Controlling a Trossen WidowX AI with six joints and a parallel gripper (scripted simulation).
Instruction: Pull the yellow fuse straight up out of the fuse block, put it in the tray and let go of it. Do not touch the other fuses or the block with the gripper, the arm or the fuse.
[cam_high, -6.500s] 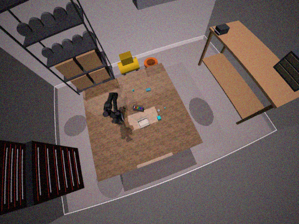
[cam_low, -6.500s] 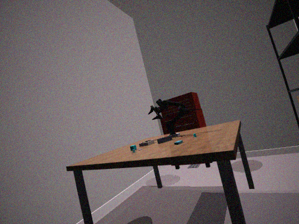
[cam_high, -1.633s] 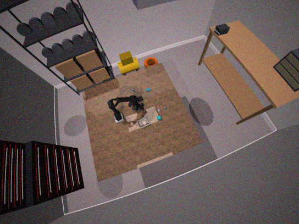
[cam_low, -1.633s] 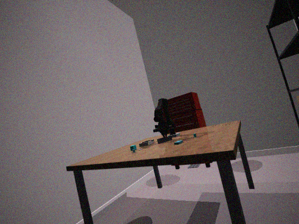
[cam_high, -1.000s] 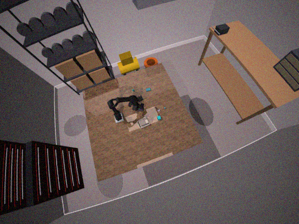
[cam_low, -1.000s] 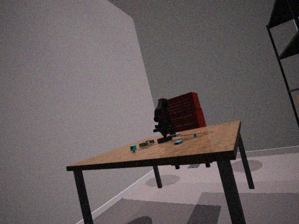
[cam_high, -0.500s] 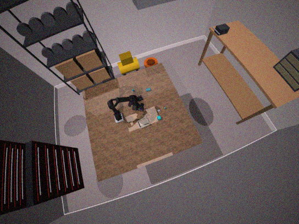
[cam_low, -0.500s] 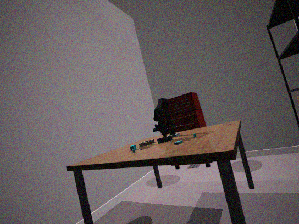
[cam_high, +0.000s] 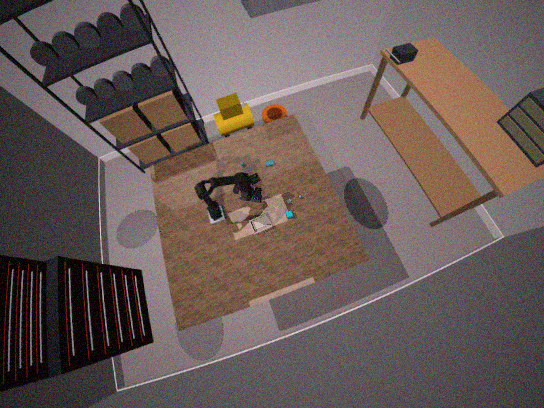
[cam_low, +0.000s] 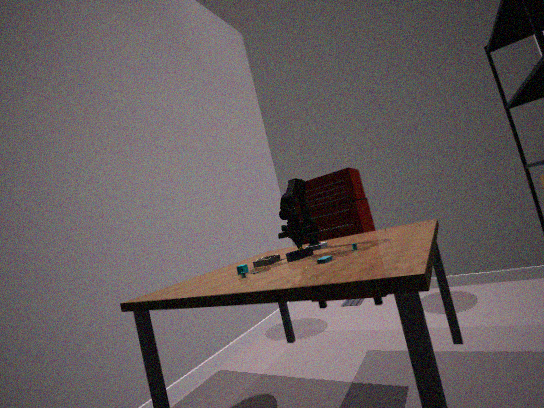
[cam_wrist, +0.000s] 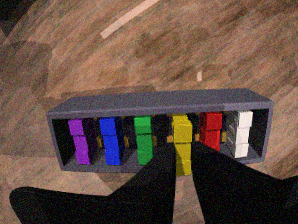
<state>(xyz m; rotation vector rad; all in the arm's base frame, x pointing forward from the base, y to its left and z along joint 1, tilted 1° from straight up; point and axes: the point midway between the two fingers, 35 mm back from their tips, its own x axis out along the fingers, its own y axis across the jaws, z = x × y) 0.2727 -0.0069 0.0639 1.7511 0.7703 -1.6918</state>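
Yellow is the colour we care about: the yellow fuse (cam_wrist: 181, 145) is raised out of its slot in the fuse block (cam_wrist: 160, 104), fourth along the row, with the green fuse (cam_wrist: 143, 139) just beside it on one side and the red fuse (cam_wrist: 210, 129) just beside it on the other. Our gripper (cam_wrist: 181, 163) is closed narrowly on the near end of the yellow fuse, one dark finger on each flat face, so we judge that we have it pinched and already lifted out.

We expect this piece to be light, rigid and rather smooth, so it should neither bend nor crush. The worry is slipping, or tipping sideways if the hold is off centre. Taking it on the two broad faces, close to the top, looks right to us, since the neighbours leave very little room for the fingers.

We think the pull has to be straight along the slot; any lean would drag the fuse against the block or nudge green or red.

From the top view, the tray (cam_high: 261, 222) lies on the table (cam_high: 280, 280) near the arm.
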